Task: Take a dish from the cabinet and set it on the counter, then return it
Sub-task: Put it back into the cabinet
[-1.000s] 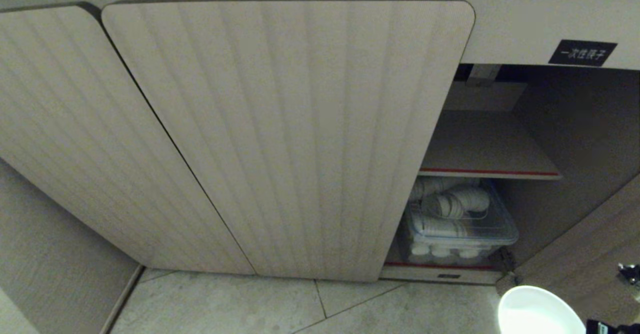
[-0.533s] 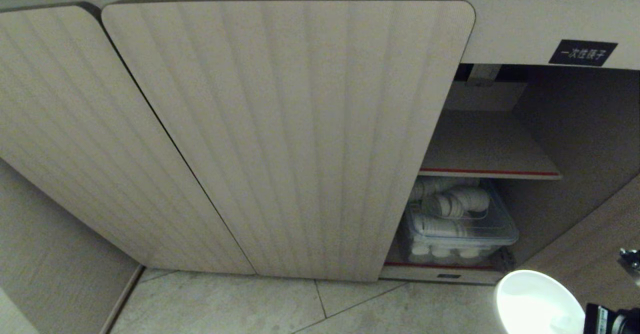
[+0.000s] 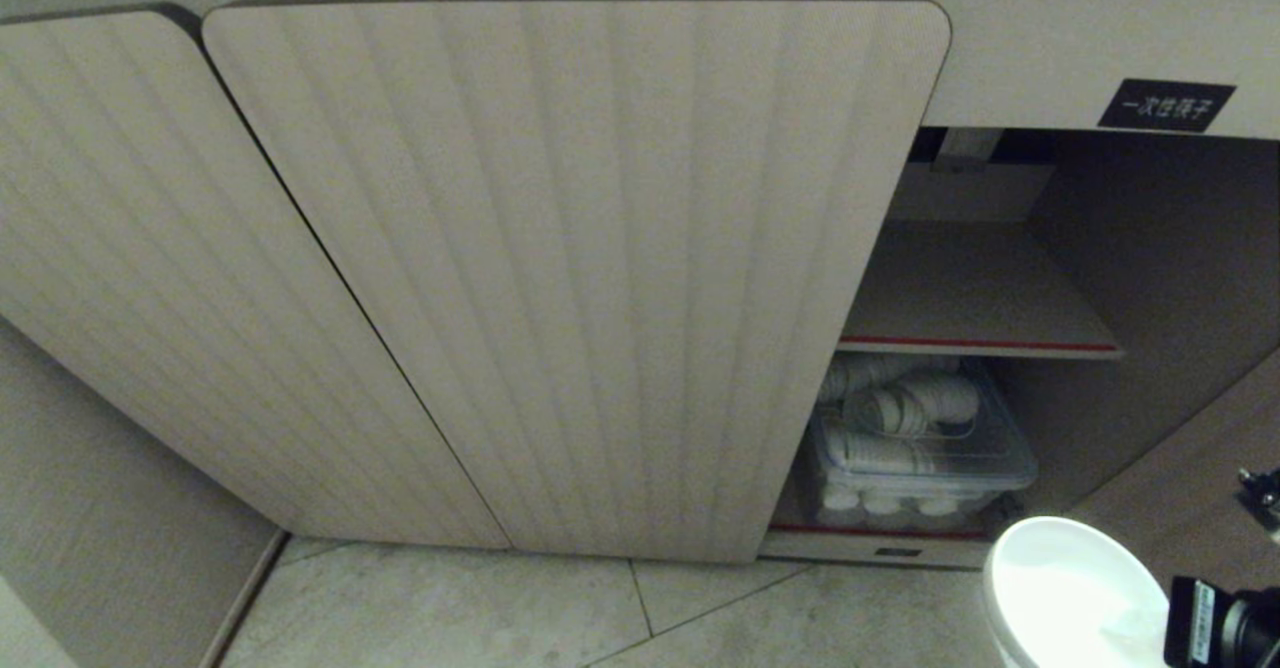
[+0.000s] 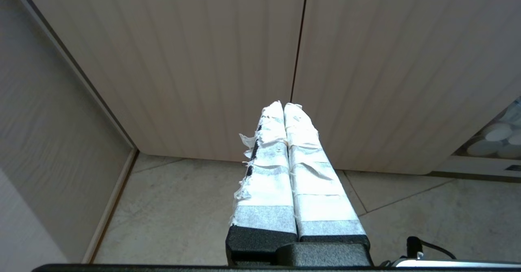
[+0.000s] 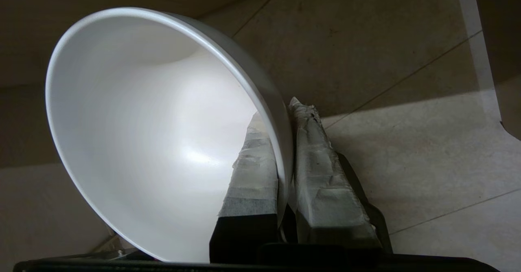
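The dish (image 3: 1075,593) is a plain white bowl at the lower right of the head view, in front of the open compartment of the beige ribbed cabinet (image 3: 560,268). My right gripper (image 5: 281,113) is shut on the dish (image 5: 154,133), one taped finger inside the rim and one outside. Only its black wrist (image 3: 1225,628) shows in the head view. The red-edged shelf (image 3: 975,344) stands above and behind the dish. My left gripper (image 4: 283,106) is shut and empty, low over the floor facing the closed doors. The counter is out of view.
A clear plastic bin (image 3: 915,468) of stacked white cups sits on the cabinet floor below the shelf. A black label (image 3: 1166,106) is fixed above the opening. The opened door (image 3: 1190,508) stands at the right. Grey floor tiles (image 3: 520,608) run along the cabinet foot.
The dish has risen and moved toward the cabinet opening in my right gripper. More of the black wrist has entered the lower right corner. The left arm has not moved.
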